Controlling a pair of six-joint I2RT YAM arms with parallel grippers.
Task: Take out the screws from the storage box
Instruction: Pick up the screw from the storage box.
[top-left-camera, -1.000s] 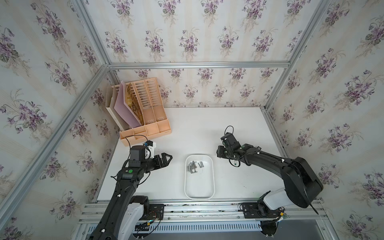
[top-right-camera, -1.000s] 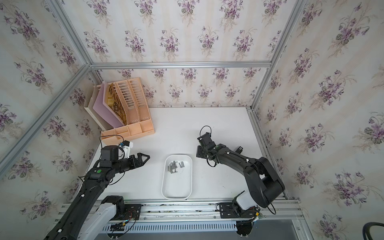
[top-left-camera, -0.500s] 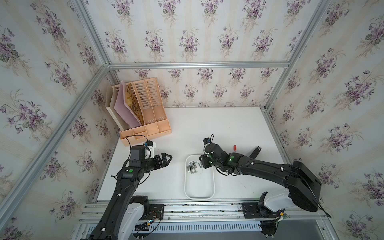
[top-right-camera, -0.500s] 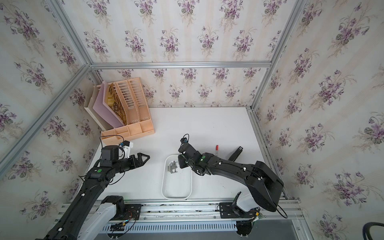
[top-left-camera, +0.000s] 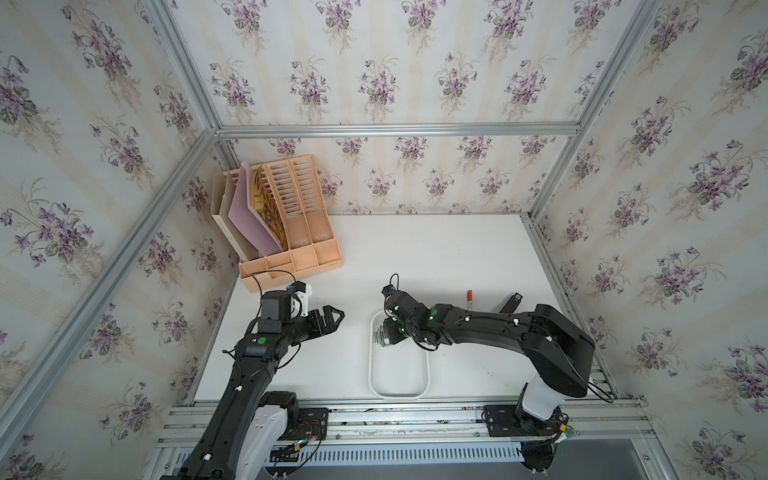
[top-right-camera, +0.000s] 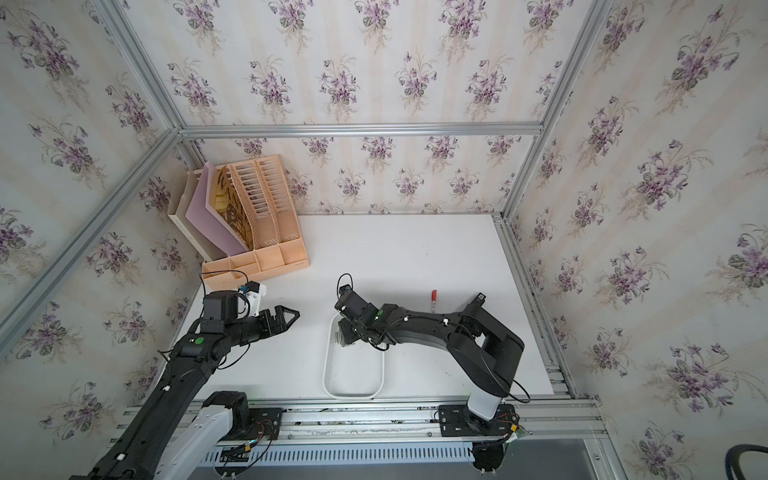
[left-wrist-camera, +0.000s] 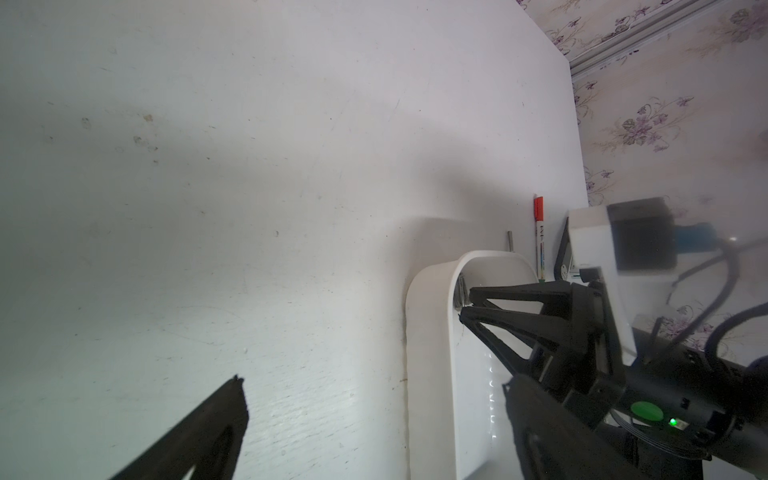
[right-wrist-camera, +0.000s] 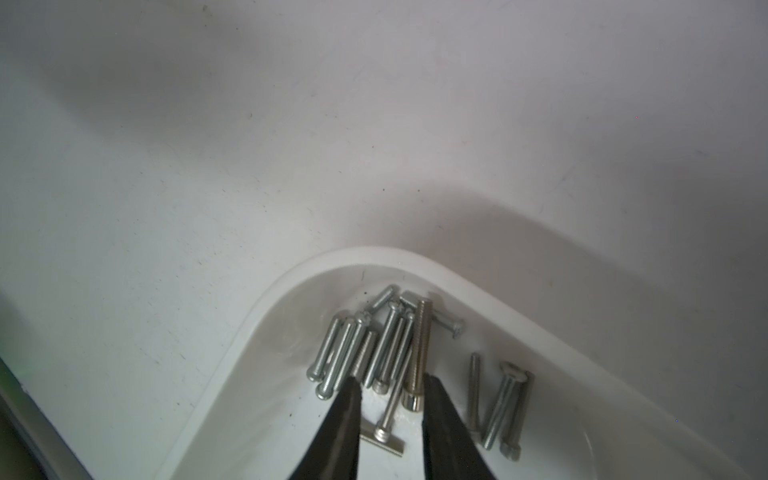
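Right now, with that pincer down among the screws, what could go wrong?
The screws lie heaped and crossed between the tips of the right pincer, so it may pinch several, or one askew that slips free when lifted. The heap sits in a corner of the storage box; a tip might nudge the wall and shift it.

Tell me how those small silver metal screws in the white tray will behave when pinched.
The small silvery metal screws look rigid, with round threaded shafts, so one would probably roll or slip rather than bend. They lie heaped in a corner of the shallow white plastic storage box, so neighbours may shift.
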